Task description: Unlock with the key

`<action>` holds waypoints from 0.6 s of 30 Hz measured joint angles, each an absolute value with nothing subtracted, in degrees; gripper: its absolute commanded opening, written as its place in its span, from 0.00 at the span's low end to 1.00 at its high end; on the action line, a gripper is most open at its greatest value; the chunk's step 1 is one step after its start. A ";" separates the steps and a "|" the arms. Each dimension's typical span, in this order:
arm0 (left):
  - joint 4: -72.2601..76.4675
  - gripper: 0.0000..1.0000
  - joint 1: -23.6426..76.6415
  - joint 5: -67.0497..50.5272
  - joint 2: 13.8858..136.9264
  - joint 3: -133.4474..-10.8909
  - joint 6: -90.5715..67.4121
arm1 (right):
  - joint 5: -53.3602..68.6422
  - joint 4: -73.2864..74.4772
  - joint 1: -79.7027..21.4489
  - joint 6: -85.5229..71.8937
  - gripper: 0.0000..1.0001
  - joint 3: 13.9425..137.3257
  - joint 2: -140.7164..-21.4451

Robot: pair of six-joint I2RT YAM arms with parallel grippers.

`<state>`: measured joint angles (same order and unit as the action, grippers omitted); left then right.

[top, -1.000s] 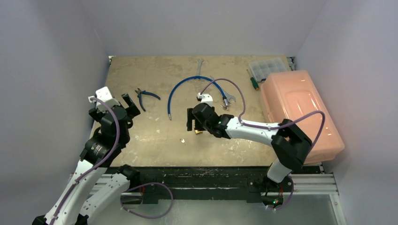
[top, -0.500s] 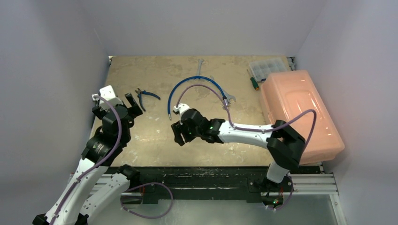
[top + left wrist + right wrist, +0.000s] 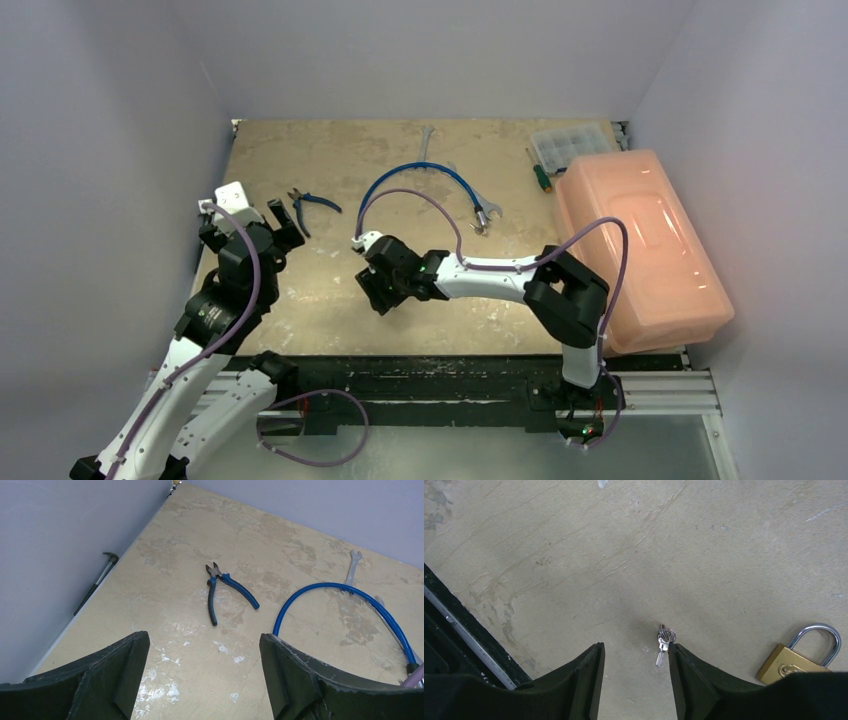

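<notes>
Key (image 3: 663, 645), tiny and silvery, lay flat on the tabletop (image 3: 574, 555) inside the wide-spread jaws of the right gripper (image 3: 635, 650). It sat close against one jaw rather than centred, and its long axis ran roughly along the jaws, across their closing line. The brass padlock (image 3: 791, 660) sat just outside that same jaw. The left gripper (image 3: 204, 637), likewise agape and holding nothing, hung well away, so the right arm was plainly nearer.

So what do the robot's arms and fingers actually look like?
The left arm and right arm are alike: white tubular links between chunky black joints, a purple cable looping along each, and a white block at the wrist. The fingers are matte black, broad wedges with rough edges. I can read no markings.
</notes>
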<state>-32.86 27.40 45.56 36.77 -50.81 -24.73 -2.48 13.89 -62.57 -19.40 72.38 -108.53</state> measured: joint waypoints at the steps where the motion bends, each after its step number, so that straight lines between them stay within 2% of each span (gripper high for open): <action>1: -32.73 0.85 27.40 45.56 36.75 -50.74 -24.64 | -2.48 14.11 -62.57 -19.38 0.56 72.53 -108.55; 6: -32.62 0.85 27.40 45.43 36.73 -50.72 -24.40 | -2.46 14.33 -62.57 -19.35 0.50 73.76 -109.27; 18: -32.56 0.83 27.40 45.19 36.47 -50.72 -24.40 | -5.08 15.49 -62.57 -19.57 0.47 74.76 -112.81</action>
